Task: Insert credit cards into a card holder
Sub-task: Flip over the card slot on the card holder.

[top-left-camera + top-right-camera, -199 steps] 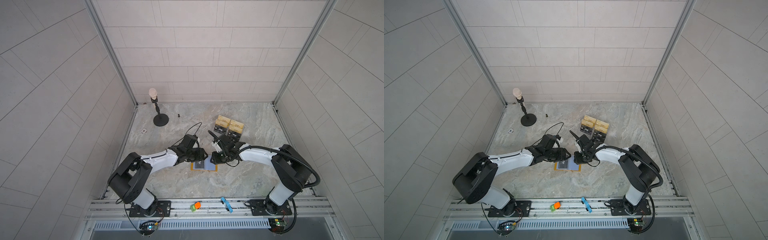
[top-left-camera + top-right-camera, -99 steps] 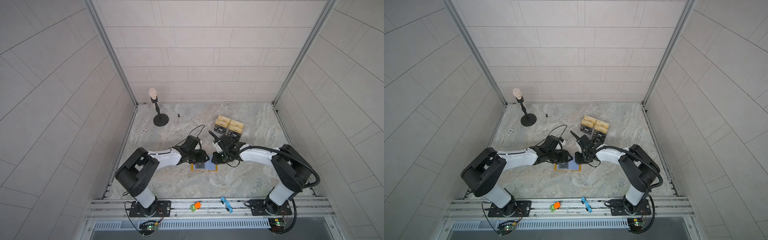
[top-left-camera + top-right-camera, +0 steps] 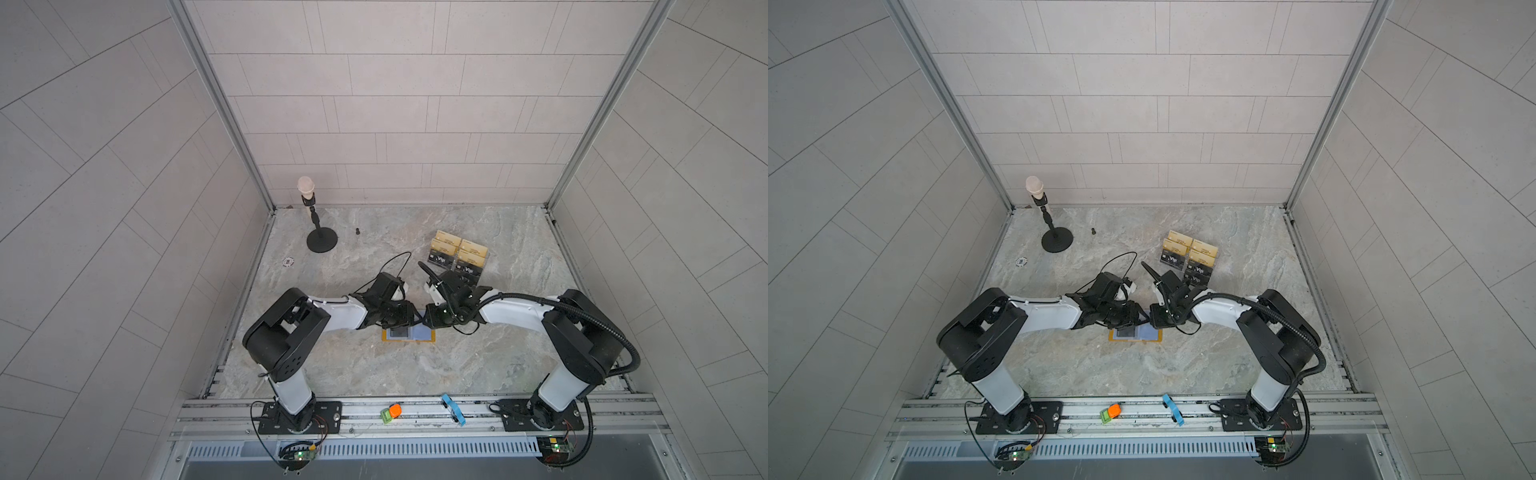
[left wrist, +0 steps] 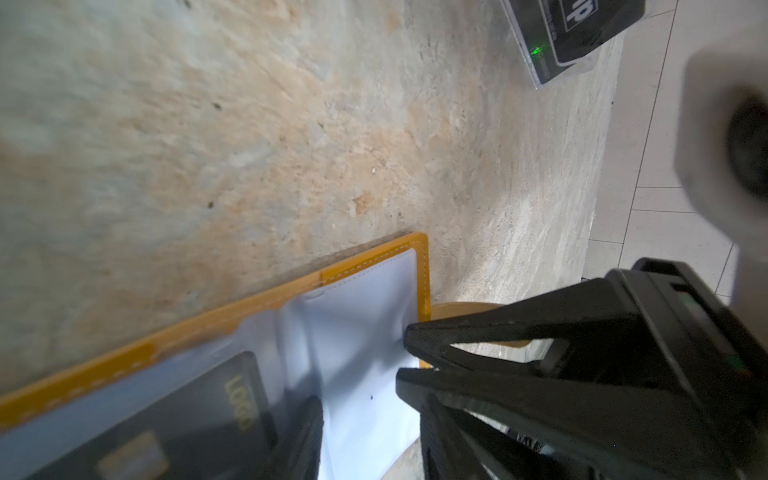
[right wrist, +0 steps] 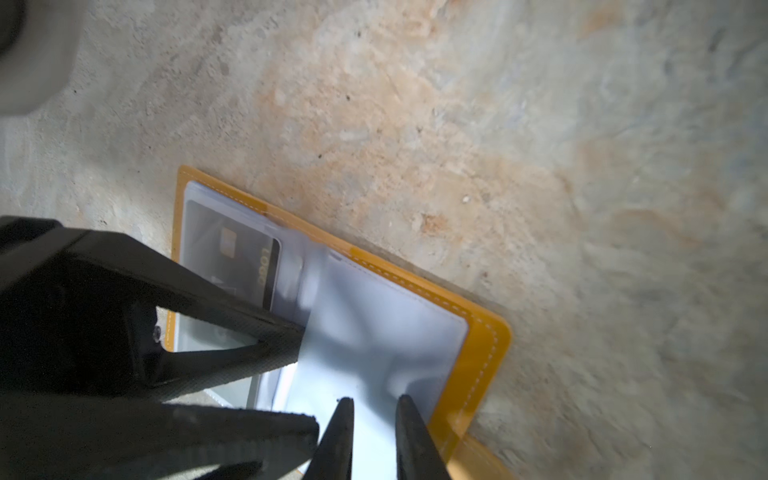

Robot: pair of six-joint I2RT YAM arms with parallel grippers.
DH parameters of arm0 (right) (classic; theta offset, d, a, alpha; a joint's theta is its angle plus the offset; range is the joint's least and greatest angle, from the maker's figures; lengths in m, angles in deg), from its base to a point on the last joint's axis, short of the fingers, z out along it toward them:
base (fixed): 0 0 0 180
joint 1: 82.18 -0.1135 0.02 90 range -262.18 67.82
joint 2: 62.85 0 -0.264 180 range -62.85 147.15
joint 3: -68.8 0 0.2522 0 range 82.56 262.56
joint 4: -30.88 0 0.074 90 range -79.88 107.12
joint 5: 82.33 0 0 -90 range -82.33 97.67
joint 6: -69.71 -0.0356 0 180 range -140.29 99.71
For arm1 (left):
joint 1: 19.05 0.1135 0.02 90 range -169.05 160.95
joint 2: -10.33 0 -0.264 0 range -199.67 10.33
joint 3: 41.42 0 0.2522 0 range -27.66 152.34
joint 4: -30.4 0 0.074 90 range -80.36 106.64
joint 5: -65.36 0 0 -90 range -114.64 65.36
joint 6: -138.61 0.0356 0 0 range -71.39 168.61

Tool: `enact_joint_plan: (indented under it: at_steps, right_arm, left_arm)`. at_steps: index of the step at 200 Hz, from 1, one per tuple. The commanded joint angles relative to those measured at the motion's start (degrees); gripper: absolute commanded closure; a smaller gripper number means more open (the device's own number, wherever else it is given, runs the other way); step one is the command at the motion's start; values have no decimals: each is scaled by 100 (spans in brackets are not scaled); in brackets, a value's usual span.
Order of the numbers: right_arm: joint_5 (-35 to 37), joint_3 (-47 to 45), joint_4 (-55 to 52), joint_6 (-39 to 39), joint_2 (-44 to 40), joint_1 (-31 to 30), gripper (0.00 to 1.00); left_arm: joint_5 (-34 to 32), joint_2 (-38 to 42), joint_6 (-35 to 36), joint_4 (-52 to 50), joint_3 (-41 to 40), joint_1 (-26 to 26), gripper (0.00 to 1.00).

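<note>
We see both end effectors meeting over the open card holder (image 3: 409,336) at the middle of the counter (image 3: 478,365).
On the left, the left end effector (image 5: 307,376) is released, its fingers apart at the edge of a lifted clear sleeve (image 5: 374,340). A black card (image 5: 245,257) sits in the holder's left half. The right end effector (image 5: 374,401) has its tips slightly apart at that sleeve, and we cannot tell whether it grasps it. Farther right and back, Vip cards (image 3: 440,259) stand just nearer than gold cards (image 3: 451,240).

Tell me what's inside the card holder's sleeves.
A black card with a gold chip and "LOGO" lettering sits in one half of the card holder. The other half's sleeve looks empty. The left gripper and right gripper cover part; anything beneath them is hidden.
</note>
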Motion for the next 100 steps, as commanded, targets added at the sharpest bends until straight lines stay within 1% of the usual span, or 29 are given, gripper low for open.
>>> enact_joint_plan:
  at_steps: [1, 40, 66, 88, 100]
  right_arm:
    - [271, -230, -200, -24, 229, 28, 78]
    - [262, -230, -181, -46, 210, 22, 78]
    - [244, -239, -147, -77, 203, 27, 78]
    - [187, -251, -80, -112, 190, 29, 78]
    - [174, -266, -32, -141, 185, 27, 78]
  left_arm:
    - [84, -140, -79, 123, 11, -26, 58]
    - [245, -225, -385, 581, -131, -26, 59]
    - [361, -274, -614, 971, -255, -16, 61]
    - [424, -368, -765, 1195, -276, -15, 68]
    - [382, -386, -769, 1172, -276, -17, 69]
